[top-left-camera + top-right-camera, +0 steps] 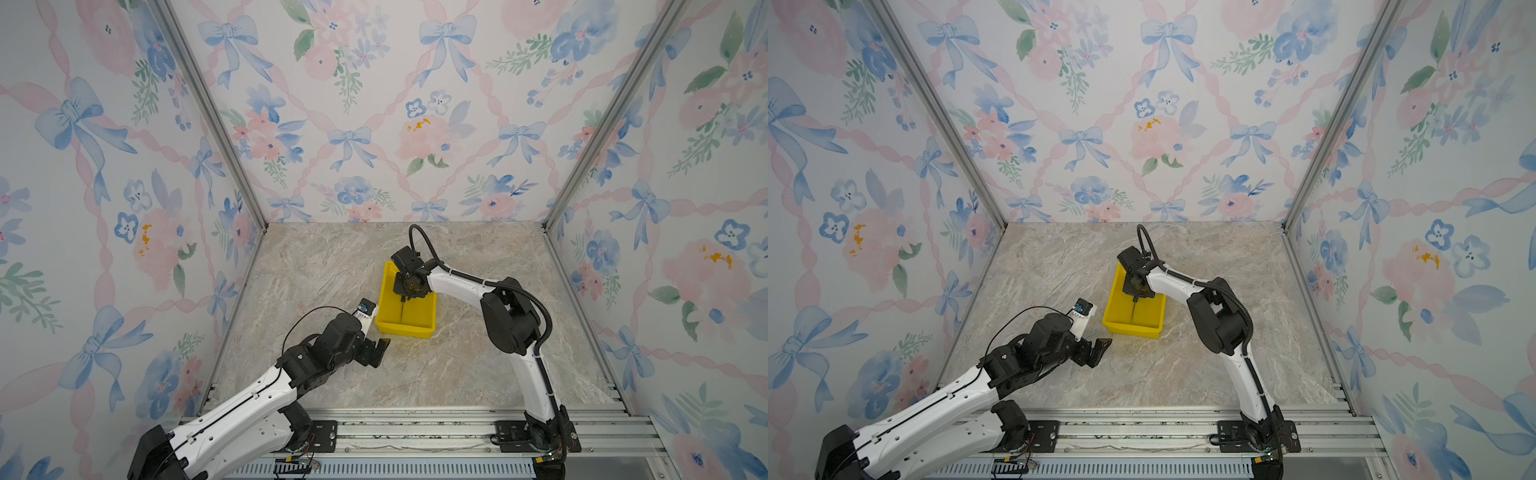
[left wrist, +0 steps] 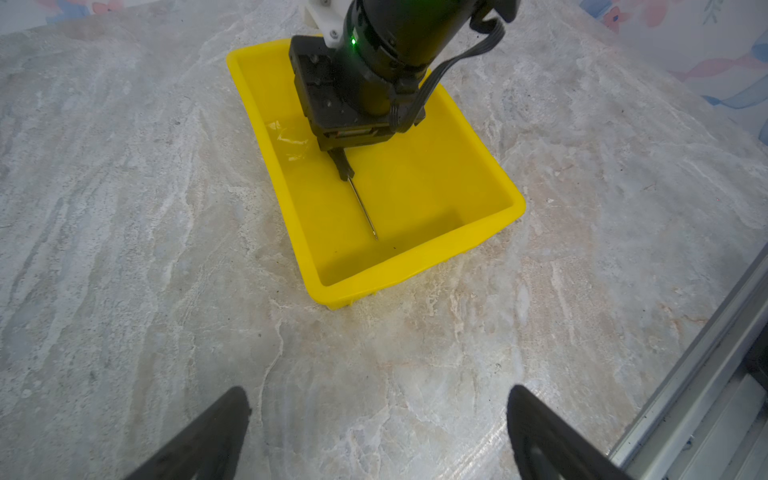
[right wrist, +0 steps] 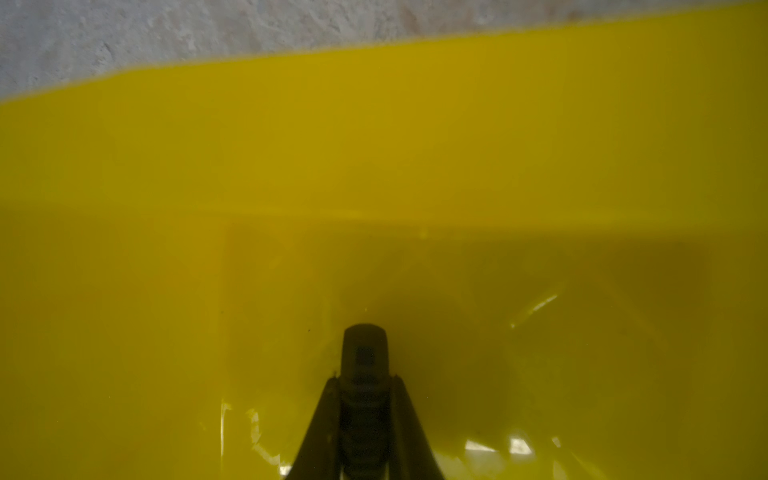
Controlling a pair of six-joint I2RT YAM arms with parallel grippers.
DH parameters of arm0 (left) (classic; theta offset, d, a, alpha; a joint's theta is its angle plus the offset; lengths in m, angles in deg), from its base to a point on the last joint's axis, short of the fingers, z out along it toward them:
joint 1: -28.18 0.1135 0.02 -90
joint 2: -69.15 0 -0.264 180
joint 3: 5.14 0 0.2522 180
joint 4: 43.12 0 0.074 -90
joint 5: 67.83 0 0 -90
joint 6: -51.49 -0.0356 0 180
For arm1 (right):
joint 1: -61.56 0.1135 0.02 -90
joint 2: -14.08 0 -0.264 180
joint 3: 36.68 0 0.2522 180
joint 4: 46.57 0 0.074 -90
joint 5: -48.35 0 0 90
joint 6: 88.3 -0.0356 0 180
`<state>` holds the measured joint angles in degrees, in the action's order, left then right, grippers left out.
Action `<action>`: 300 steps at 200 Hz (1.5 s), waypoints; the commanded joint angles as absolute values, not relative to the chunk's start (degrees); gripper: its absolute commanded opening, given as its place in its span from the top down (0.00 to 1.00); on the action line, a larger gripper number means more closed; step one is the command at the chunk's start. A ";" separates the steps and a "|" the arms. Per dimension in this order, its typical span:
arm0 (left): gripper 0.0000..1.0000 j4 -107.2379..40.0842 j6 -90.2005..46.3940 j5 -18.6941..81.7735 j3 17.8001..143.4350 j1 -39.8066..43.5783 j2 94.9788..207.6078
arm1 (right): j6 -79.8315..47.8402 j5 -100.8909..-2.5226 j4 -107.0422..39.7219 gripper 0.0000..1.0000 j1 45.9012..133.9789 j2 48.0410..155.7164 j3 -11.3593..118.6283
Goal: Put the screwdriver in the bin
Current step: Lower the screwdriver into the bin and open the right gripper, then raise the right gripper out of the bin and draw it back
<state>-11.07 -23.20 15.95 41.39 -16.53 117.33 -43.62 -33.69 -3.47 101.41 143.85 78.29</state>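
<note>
**Scene from above and from both wrists.** My right pincer (image 1: 402, 297) reaches down inside the bin (image 1: 405, 331), clamped on the black handle of the screwdriver (image 2: 362, 205). In the right wrist view the handle (image 3: 365, 353) sits squeezed between my two fingers (image 3: 320, 419), with the bin's yellow wall (image 3: 374, 124) filling most of the picture.

**Screwdriver.** The thin silver shaft slants down from my right pincer (image 2: 343, 167) toward the bin's near end, inside the walls. The tip lies low over the floor; I cannot tell whether it touches.

**Bin.** It stands on the marble-patterned table (image 1: 332, 270), about mid-table, long side running near to far in both top views (image 1: 1133, 331). My right wrist and forearm cover its far half.

**Left pincer.** My left pincer (image 1: 380, 351) is held well above the table, near and to the left of the bin's near-left corner and apart from it. Its jaws stand wide apart with nothing between them (image 2: 378, 395). The white camera housing (image 1: 365, 309) on that wrist is close beside the bin's left wall.

**Surroundings.** Floral wallpaper panels (image 1: 353, 124) close the left, far and right sides. An aluminium rail (image 1: 415, 428) carrying both arm bases runs along the near edge.
</note>
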 commanded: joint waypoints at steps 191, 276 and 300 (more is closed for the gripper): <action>0.03 -11.16 -22.25 15.14 40.74 -16.56 115.74 | -39.89 -29.21 1.10 0.56 103.58 141.71 80.93; 0.03 -11.16 -22.20 13.33 40.70 -16.47 115.11 | -37.82 -26.16 0.61 0.45 104.76 130.14 74.16; 0.03 -11.16 -21.86 12.45 40.73 -16.38 115.12 | -37.24 -24.74 0.44 0.42 105.48 124.97 69.95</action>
<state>-11.07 -23.05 14.14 41.33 -16.53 115.74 -38.37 -27.37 -0.47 104.23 130.13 73.77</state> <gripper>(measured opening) 0.975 0.569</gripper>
